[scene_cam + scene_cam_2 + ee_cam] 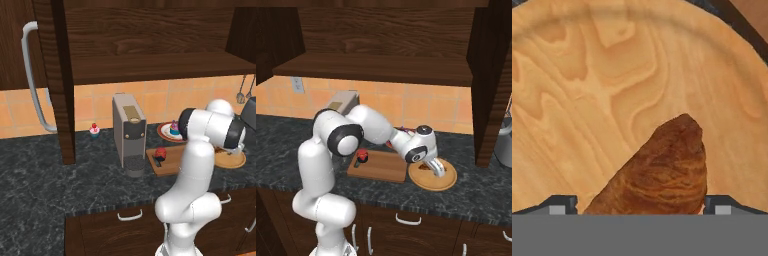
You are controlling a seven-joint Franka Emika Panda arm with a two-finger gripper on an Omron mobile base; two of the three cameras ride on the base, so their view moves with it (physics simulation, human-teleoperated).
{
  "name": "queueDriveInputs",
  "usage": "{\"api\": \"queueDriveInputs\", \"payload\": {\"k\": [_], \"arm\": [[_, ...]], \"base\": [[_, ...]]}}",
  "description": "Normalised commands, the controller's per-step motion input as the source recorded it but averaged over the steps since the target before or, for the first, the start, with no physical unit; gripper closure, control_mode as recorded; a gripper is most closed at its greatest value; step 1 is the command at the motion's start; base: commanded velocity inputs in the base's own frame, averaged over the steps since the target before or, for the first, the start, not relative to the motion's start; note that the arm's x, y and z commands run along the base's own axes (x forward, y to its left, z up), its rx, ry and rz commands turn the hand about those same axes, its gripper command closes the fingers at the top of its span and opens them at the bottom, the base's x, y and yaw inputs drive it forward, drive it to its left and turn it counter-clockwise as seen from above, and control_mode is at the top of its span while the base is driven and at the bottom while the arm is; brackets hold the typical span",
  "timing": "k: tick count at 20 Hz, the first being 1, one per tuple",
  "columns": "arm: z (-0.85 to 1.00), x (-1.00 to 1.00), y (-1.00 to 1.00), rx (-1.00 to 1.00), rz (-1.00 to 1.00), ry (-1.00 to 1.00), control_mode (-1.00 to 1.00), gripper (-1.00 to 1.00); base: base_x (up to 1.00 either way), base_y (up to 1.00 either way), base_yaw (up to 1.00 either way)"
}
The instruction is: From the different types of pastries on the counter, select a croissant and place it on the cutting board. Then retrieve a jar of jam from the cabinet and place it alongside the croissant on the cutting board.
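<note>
Even, soft rendered light; cabinet undersides dim, textures slightly blurry.

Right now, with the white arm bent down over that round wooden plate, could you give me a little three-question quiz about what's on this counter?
1. True or false: the brown flaky croissant already lies on the rectangular wooden cutting board.
2. Which stands left of the cutting board in the left base view? A) grey coffee machine B) toaster C) kettle
3. Fill in: the croissant rests on a round wooden ___, between the two dark fingers.

Key: 1 false; 2 A; 3 plate.
</note>
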Motion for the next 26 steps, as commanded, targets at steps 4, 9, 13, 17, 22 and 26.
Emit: {"api": "queueDriveInputs", "payload": {"k": [4,9,13,17,22,26], "arm": [[-0.39,0.23,0.0,0.0,-0.04,0.0,-1.0,1.0],[0.0,0.01,0.0,0.06,-0.05,0.11,-1.0,1.0],[-0.01,0.06,0.0,0.14,-0.11,0.24,-1.0,1.0],[0.23,-0.2,0.03,0.21,-0.05,0.09,-1.0,1.0],[0.22,-0.22,0.27,0.02,-0.02,-0.13,-1.0,1.0],[0.28,0.0,0.65,0.0,0.0,-0.07,-1.0,1.0]], "base": [[0.0,0.0,0.0],[0.0,0.0,0.0],[0.0,0.0,0.0],[0.0,0.0,0.0],[0.0,0.0,0.0],[0.0,0.0,0.0]]}}
